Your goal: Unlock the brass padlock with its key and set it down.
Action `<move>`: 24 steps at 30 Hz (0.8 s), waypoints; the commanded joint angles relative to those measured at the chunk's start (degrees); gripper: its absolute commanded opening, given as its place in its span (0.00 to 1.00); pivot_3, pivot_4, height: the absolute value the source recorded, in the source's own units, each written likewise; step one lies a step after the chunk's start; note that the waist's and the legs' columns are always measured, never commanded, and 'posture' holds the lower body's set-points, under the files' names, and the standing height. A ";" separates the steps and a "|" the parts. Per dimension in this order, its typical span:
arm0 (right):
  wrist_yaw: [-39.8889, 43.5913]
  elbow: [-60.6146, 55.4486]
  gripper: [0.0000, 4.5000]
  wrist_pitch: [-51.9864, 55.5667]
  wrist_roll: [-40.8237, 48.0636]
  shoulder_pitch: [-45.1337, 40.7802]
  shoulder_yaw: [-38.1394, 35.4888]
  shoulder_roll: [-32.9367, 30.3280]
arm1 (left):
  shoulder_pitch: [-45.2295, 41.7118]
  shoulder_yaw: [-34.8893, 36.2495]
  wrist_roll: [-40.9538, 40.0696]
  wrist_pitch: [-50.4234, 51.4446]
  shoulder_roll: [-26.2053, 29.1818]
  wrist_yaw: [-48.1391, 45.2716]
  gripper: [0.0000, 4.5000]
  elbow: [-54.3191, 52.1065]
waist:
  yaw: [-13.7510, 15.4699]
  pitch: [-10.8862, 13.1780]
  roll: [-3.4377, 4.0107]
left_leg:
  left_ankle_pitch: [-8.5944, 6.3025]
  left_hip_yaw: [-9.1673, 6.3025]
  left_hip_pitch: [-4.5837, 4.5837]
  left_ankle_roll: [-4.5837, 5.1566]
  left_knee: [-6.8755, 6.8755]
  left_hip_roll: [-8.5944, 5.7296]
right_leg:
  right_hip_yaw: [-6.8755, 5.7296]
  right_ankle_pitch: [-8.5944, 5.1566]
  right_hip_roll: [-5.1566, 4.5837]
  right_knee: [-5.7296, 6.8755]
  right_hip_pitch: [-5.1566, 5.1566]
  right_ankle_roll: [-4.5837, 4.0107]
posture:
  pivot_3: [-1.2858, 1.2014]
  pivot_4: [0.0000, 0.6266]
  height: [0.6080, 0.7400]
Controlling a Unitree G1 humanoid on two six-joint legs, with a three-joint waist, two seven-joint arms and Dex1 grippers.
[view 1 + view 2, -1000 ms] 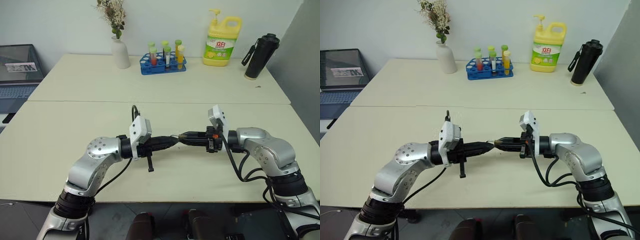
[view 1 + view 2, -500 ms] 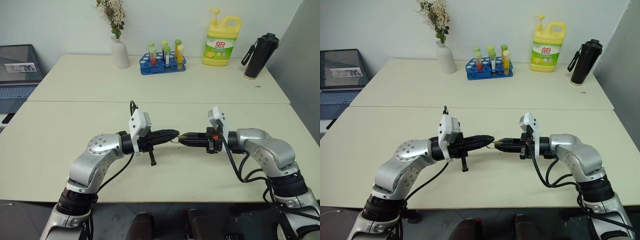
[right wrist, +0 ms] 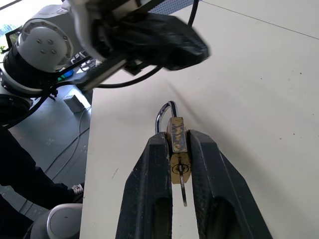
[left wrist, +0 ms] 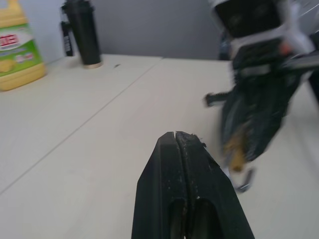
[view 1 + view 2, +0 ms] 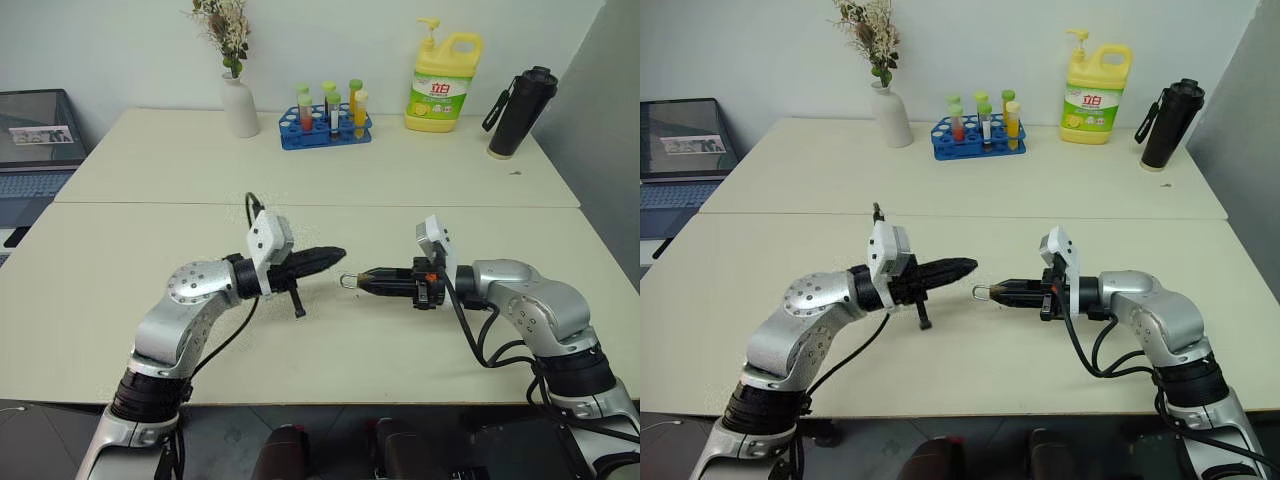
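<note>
Right hand (image 5: pixel 362 280) grips brass padlock (image 5: pixel 349 281); left hand (image 5: pixel 338 253) closed, apart, above table (image 5: pixel 120 250).

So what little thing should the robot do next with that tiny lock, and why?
Probably lower the right gripper toward the table to set the brass padlock down. Its fingers pinch the lock above the tabletop, a key hangs from the bottom of the lock, and the left gripper is shut and apart from it. Whether the shackle has popped open, I cannot tell.
</note>
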 commanded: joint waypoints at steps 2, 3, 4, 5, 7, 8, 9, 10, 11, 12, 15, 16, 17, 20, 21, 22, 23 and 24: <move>0.93 -2.02 0.04 -0.34 1.21 -0.67 -0.47 0.21 | 0.90 -1.86 3.92 -6.22 0.37 -1.82 0.00 1.40 | 0.01 0.00 0.00 | 0.00 0.01 -0.03 0.00 0.00 -0.01 | 0.00 0.01 -0.02 -0.03 0.00 -0.01 | 0.52 0.24 1.00; 0.99 -2.01 0.04 -0.30 1.26 -0.70 -0.46 0.22 | 1.33 -2.56 4.56 -7.04 0.39 -2.42 0.00 1.41 | 0.01 0.00 0.00 | 0.00 0.01 -0.03 0.00 0.00 -0.02 | 0.01 0.02 -0.03 -0.04 0.00 -0.04 | 0.52 0.24 1.00; 1.04 -2.04 0.04 -0.28 1.30 -0.72 -0.44 0.22 | 1.77 -3.02 4.74 -7.42 0.10 -2.72 0.00 1.18 | 0.01 0.00 -0.01 | 0.00 0.03 -0.03 0.00 0.00 -0.02 | 0.02 0.11 -0.05 -0.04 0.00 -0.19 | 0.52 0.24 1.00; 1.09 -2.04 0.04 -0.22 1.39 -0.78 -0.45 0.25 | 2.10 -3.48 4.54 -7.29 -0.35 -2.92 0.00 0.78 | 0.01 0.00 0.00 | 0.00 0.03 -0.04 0.00 0.00 -0.03 | 0.02 0.14 -0.05 -0.04 0.00 -0.23 | 0.52 0.24 1.00; 1.09 -2.08 0.04 -0.04 1.65 -0.88 -0.54 0.34 | 2.48 -4.28 4.15 -6.86 -1.16 -3.22 0.00 0.32 | 0.00 0.01 -0.01 | 0.00 0.02 -0.04 0.00 0.00 -0.02 | 0.00 0.14 -0.05 -0.04 0.00 -0.23 | 0.52 0.24 1.00; 1.05 -2.14 0.04 0.07 1.79 -0.90 -0.59 0.41 | 2.60 -4.62 4.06 -6.71 -1.44 -3.41 0.00 0.22 | 0.00 0.01 -0.01 | 0.00 0.01 -0.03 0.00 0.00 -0.01 | -0.01 0.13 -0.05 -0.03 0.00 -0.22 | 0.52 0.24 1.00; 0.98 -2.19 0.04 0.16 1.90 -0.92 -0.64 0.48 | 2.60 -4.92 3.89 -6.48 -1.84 -3.51 0.00 0.33 | 0.00 0.01 -0.01 | 0.00 0.00 -0.03 0.00 0.00 -0.01 | -0.01 0.12 -0.05 -0.02 0.00 -0.21 | 0.52 0.24 1.00; 0.92 -2.22 0.04 0.23 1.97 -0.94 -0.66 0.52 | 2.58 -5.10 3.77 -6.32 -2.11 -3.57 0.00 0.42 | 0.00 0.01 -0.01 | 0.00 0.00 -0.03 0.00 0.00 -0.01 | -0.01 0.12 -0.04 -0.02 0.00 -0.21 | 0.52 0.24 1.00; 0.84 -2.27 0.04 0.31 2.04 -0.94 -0.70 0.57 | 2.43 -5.18 3.81 -6.34 -2.41 -3.55 0.00 0.55 | 0.00 0.01 -0.01 | 0.00 0.00 -0.02 0.00 0.00 0.00 | -0.01 0.12 -0.03 -0.01 0.00 -0.20 | 0.52 0.24 1.00; 0.80 -2.34 0.04 0.36 2.09 -0.93 -0.71 0.58 | 2.26 -5.18 3.52 -6.03 -2.70 -3.56 0.00 0.55 | 0.00 0.01 -0.01 | 0.00 0.00 -0.02 0.00 0.00 0.00 | -0.01 0.12 -0.03 -0.01 0.00 -0.20 | 0.52 0.24 1.00; 0.59 -2.39 0.04 0.40 2.14 -0.89 -0.77 0.58 | 2.04 -5.04 2.62 -4.90 -3.14 -3.93 0.00 0.00 | 0.00 0.01 -0.01 | 0.00 0.00 -0.02 0.00 0.00 -0.01 | 0.00 0.11 -0.02 -0.01 0.00 -0.19 | 0.52 0.24 1.00; 0.47 -2.40 0.04 0.38 2.12 -0.87 -0.80 0.59 | 2.30 -5.10 1.96 -3.99 -3.03 -4.52 0.00 -0.84 | 0.00 0.01 -0.01 | 0.00 0.01 -0.02 0.00 0.00 -0.01 | 0.00 0.11 -0.02 -0.01 0.00 -0.19 | 0.52 0.24 1.00; 0.40 -2.41 0.04 0.36 2.11 -0.87 -0.82 0.60 | 2.49 -5.13 1.52 -3.31 -2.96 -4.97 0.00 -1.45 | 0.00 0.01 -0.01 | 0.00 0.01 -0.02 0.00 0.00 -0.01 | 0.00 0.11 -0.02 -0.01 0.00 -0.19 | 0.52 0.24 1.00; 0.20 -2.46 0.04 0.39 2.14 -0.82 -0.89 0.61 | 3.09 -4.96 -0.24 -0.73 -2.62 -5.51 0.00 -3.80 | -0.01 0.01 -0.01 | 0.00 0.00 -0.03 0.00 0.00 0.00 | 0.00 0.00 -0.03 -0.02 0.00 0.00 | 0.52 0.24 1.00; 0.16 -2.48 0.04 0.41 2.14 -0.85 -0.86 0.61 | 3.17 -4.77 -0.71 0.02 -2.41 -5.67 0.00 -4.44 | -0.01 0.01 -0.01 | 0.00 0.01 -0.02 0.00 0.00 0.00 | 0.00 0.00 -0.03 -0.02 0.00 0.00 | 0.52 0.24 1.00; 0.15 -2.48 0.04 0.41 2.12 -0.86 -0.82 0.60 | 3.22 -4.41 -1.37 0.92 -2.31 -5.72 0.00 -5.04 | -0.01 0.01 -0.01 | 0.00 0.00 -0.02 0.00 0.00 0.00 | 0.00 0.00 -0.03 -0.02 0.00 0.00 | 0.52 0.24 1.00; 0.13 -2.48 0.04 0.41 2.13 -0.88 -0.80 0.58 | 3.24 -4.15 -1.83 1.56 -2.26 -5.72 0.00 -5.43 | -0.02 0.01 -0.01 | 0.00 -0.01 -0.02 0.00 0.00 0.00 | -0.01 0.00 -0.02 -0.01 0.00 0.00 | 0.52 0.24 1.00; 0.13 -2.46 0.04 0.39 2.12 -0.84 -0.78 0.55 | 3.26 -3.76 -2.44 2.35 -2.06 -5.69 0.00 -5.99 | -0.01 0.01 -0.01 | 0.00 -0.02 -0.02 0.00 0.00 0.01 | -0.02 0.00 -0.02 -0.01 0.00 0.00 | 0.52 0.24 1.00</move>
